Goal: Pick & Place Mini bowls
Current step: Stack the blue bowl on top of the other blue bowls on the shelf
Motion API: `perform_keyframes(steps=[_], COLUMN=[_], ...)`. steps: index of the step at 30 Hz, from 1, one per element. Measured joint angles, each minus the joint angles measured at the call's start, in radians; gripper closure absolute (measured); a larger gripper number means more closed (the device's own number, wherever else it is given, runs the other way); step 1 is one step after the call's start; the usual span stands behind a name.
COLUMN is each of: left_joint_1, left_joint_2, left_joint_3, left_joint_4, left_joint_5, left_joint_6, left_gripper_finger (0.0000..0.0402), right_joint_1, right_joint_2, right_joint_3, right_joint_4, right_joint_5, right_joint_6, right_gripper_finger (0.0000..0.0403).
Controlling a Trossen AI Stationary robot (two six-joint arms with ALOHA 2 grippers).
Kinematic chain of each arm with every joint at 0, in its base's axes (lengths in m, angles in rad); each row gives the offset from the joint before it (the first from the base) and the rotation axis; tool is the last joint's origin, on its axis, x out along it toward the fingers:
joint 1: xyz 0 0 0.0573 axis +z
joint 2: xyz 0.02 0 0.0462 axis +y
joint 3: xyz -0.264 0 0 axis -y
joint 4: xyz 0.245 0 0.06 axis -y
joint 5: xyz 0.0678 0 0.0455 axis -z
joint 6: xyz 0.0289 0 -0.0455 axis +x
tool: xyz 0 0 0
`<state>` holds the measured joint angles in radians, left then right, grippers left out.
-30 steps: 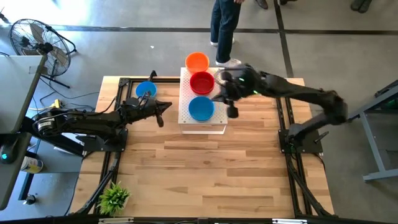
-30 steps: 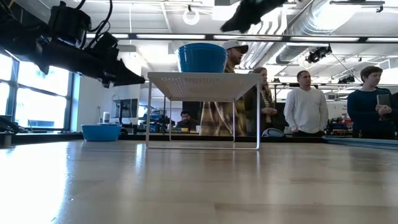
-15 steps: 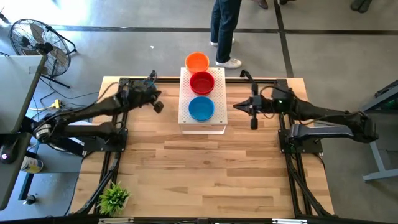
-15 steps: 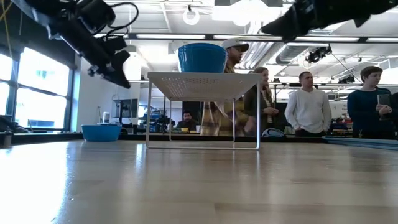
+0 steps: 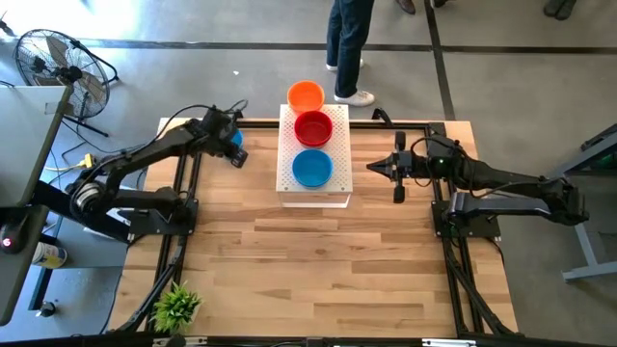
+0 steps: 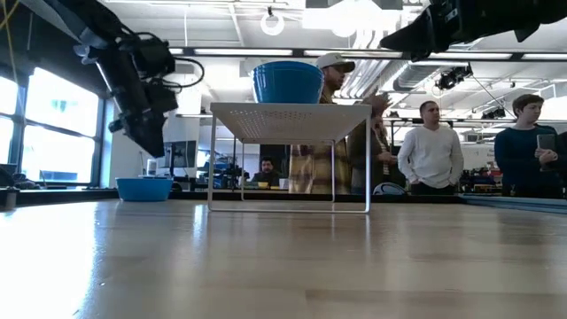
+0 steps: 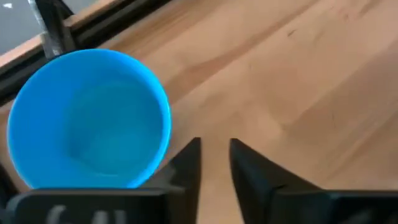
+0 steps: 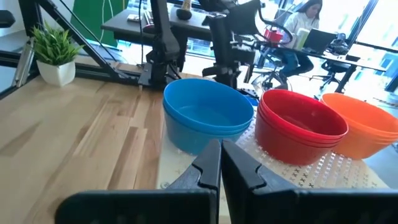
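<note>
Your mini bowls are small, round, plain plastic. A lone blue bowl [image 7: 87, 118] sits on the wooden table [image 5: 289, 251] directly under the left gripper [image 7: 214, 155], just beside its fingertips. The fingers stand slightly apart, holding nothing. Blue stack [image 8: 208, 118], red stack [image 8: 298, 124] and orange stack [image 8: 360, 130] line the white perforated platform [image 5: 313, 188] ahead of the right gripper [image 8: 221, 163], which is closed on nothing and clear of them. From above, the left arm hides most of the lone bowl.
</note>
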<state>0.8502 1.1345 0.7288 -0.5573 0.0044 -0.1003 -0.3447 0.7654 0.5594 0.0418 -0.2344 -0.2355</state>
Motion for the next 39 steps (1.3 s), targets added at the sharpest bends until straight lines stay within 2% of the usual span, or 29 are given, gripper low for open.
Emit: perform_keyframes(steps=[6, 11, 14, 17, 24, 30, 39], left_joint_1=[0.0, 0.001, 0.001, 0.001, -0.011, -0.096, -0.373], left_joint_2=[0.096, 0.182, 0.223, 0.265, 0.288, 0.224, 0.16], left_joint_3=[0.0, -0.001, -0.001, -0.001, -0.001, -0.001, -0.001], left_joint_4=[0.047, 0.056, 0.075, 0.096, 0.089, 0.005, -0.093], left_joint_5=[-0.046, -0.068, -0.093, -0.117, -0.111, -0.071, 0.014], left_joint_6=[0.097, 0.121, 0.134, 0.138, 0.167, 0.125, -0.11], left_gripper_finger=[0.0243, 0.023, 0.0245, 0.0277, 0.0388, 0.0392, 0.0393], right_joint_1=[0.0, 0.0, 0.0, 0.0, 0.0, 0.0, 0.0], right_joint_2=[0.0, 0.0, 0.0, 0.0, 0.001, 0.001, 0.001], right_joint_3=[0.0, 0.0, 0.0, 0.0, 0.0, 0.0, 0.0], right_joint_4=[0.0, -0.003, -0.003, -0.003, -0.009, -0.009, -0.009], right_joint_5=[-0.002, -0.004, -0.004, -0.004, -0.004, -0.004, -0.004], right_joint_6=[-0.019, -0.019, -0.032, -0.034, -0.034, -0.035, -0.038], right_gripper_finger=[0.0401, 0.0402, 0.0401, 0.0401, 0.0401, 0.0401, 0.0401])
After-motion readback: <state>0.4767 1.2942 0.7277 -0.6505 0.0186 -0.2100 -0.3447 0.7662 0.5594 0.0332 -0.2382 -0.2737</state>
